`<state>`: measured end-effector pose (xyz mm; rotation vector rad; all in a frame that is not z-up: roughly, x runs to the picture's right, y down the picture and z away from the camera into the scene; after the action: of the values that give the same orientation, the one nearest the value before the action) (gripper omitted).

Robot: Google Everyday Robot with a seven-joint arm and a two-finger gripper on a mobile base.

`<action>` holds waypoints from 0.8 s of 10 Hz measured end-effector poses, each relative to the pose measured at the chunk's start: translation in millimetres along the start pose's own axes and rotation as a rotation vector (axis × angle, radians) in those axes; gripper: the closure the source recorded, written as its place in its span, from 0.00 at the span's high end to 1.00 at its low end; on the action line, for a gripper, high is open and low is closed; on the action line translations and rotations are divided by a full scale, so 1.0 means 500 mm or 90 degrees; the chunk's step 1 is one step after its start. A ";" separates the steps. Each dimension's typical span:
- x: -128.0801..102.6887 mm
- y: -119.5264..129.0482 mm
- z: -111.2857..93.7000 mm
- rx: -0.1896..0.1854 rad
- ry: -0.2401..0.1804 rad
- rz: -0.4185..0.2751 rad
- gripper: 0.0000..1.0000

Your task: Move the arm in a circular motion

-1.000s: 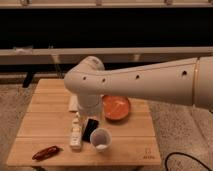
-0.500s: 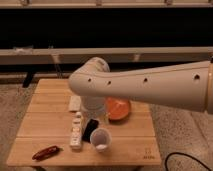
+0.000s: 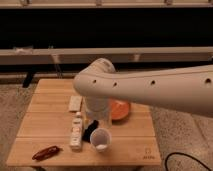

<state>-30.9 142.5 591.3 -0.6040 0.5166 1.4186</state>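
Note:
The cream-white arm [image 3: 150,89] reaches in from the right edge as a thick tube with small dark holes. It bends at a rounded elbow [image 3: 100,72] above the wooden table [image 3: 45,125]. A narrower wrist segment [image 3: 97,111] drops straight down from the elbow. The dark gripper [image 3: 91,132] hangs at its end, well above the table top and a white cup [image 3: 101,139] lying on its side. Much of the gripper is hidden by the wrist.
An orange bowl [image 3: 121,110] sits behind the wrist, partly hidden by the arm. A white bottle [image 3: 76,131] lies left of the gripper, a flat white packet [image 3: 75,103] further back, a red-brown item [image 3: 46,152] at the front left. A dark cable [image 3: 186,160] lies on the floor at right.
The elbow has shifted to the right over the table, and the wrist and gripper moved right with it. The things on the table have not moved.

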 end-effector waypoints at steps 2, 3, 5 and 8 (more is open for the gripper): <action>0.007 -0.024 -0.003 -0.003 -0.001 0.007 0.65; 0.007 -0.024 -0.003 -0.005 -0.002 0.007 0.65; 0.011 -0.042 -0.003 -0.005 -0.002 0.014 0.65; -0.022 -0.070 -0.001 -0.009 -0.005 0.022 0.65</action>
<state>3.1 132.1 600.9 -0.6023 0.5129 1.4580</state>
